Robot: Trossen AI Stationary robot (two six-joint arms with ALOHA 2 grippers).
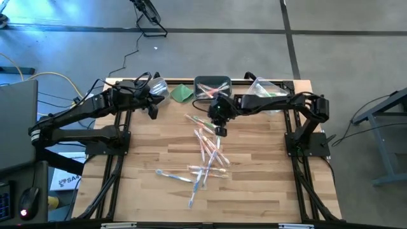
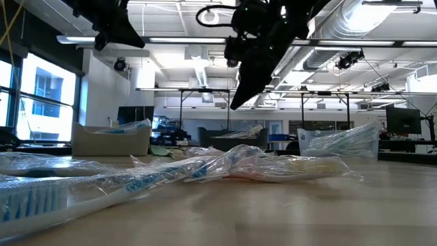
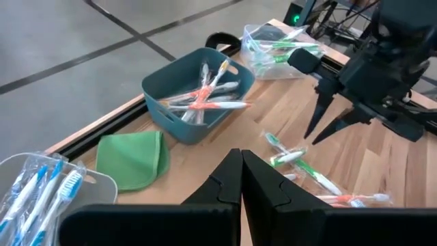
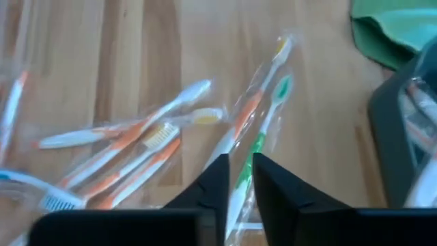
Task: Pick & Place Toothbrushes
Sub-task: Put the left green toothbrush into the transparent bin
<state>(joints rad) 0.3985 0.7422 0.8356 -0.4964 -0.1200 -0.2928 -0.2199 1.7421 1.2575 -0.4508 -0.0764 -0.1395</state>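
Several wrapped toothbrushes (image 1: pixel 206 159) lie loose on the wooden table's middle. My right gripper (image 1: pixel 220 131) hangs above the far end of the pile, tilted down, its fingers a narrow gap apart and holding nothing. In the right wrist view a green toothbrush (image 4: pixel 263 130) and an orange one (image 4: pixel 254 106) lie on the table just beyond my right gripper (image 4: pixel 239 181). My left gripper (image 3: pixel 240 160) is shut and empty. It hangs over the table's far left, near a clear bin of blue toothbrushes (image 3: pixel 41 188).
Three bins stand along the far edge: a clear one at the left (image 1: pixel 156 86), a dark teal one (image 1: pixel 213 88) with orange toothbrushes, and a clear one (image 1: pixel 267 89) with green ones. A folded green cloth (image 1: pixel 183 93) lies between the left and middle bins.
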